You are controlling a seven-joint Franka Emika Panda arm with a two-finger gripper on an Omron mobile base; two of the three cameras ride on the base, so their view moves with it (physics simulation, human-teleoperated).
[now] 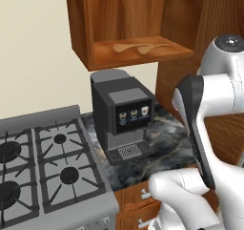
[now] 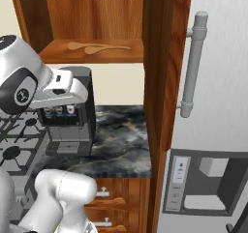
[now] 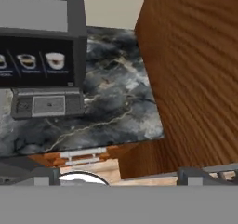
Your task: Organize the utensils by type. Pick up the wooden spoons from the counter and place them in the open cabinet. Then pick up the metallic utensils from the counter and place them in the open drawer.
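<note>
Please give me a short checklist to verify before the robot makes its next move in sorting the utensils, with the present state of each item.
1. Wooden spoons in the open cabinet: ok, two lie side by side on its shelf.
2. Counter free of wooden utensils: ok on the part in view, right of the coffee machine.
3. Metal spoon located: cannot tell, none appears on the visible counter.
4. Drawer open and ready: cannot tell; the hand view shows light wood below the counter edge, unclear what it is.
5. Gripper empty, jaws apart: ok, nothing between the fingertips.
6. Path clear of the tall wooden panel: cannot tell; it stands close on the right.
</note>
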